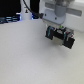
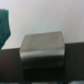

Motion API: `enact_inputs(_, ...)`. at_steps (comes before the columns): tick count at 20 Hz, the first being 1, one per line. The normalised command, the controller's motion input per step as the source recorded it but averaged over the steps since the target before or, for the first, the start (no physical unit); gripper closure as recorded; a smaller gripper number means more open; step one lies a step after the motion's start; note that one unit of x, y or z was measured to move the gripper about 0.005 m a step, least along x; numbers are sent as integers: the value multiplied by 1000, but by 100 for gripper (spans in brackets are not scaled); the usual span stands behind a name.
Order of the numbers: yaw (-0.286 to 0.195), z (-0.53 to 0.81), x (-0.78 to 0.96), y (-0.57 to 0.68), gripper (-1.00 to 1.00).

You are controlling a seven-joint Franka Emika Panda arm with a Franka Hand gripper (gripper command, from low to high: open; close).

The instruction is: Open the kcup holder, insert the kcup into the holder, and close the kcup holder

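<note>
Gripper (image 1: 58, 33) is seen hanging over the worktop (image 1: 30, 60), toward the far edge on the exterior view's right. The white arm (image 1: 61, 10) is seen coming down from above it.

Holder (image 1: 69, 42) is seen as a grey boxy shape between the gripper's dark fingers. Contact between the two cannot be told, since the frame is blurred and the dark parts merge. Drawer fronts and handles cannot be made out, so open or closed cannot be told.

In the wrist view the holder (image 2: 42, 47) is centred, shown as a grey box with a lighter upper face and a darker face next to it. The white worktop (image 2: 55, 17) lies beyond it, and a dark band (image 2: 40, 75) runs along the picture's edge on the nearer side.

A green patch (image 2: 5, 25) is cut off at the edge of the wrist view, apart from the holder. It is too blurred to be called the kcup. A small green speck (image 1: 63, 23) is also seen near the gripper in the exterior view, equally unclear. The kcup cannot be placed with any certainty.

Gripper state cannot be told: the fingers are not clearly resolved in either view, and whether the holder is held cannot be told either.

Dark clutter (image 1: 12, 19) with a blue light is seen at the far edge, on the exterior view's left, well apart from the holder.
</note>
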Motion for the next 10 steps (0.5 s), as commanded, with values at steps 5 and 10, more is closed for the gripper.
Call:
enact_inputs(5, 222, -166, 109, 229, -100)
enact_inputs(10, 185, -116, -35, 282, -100)
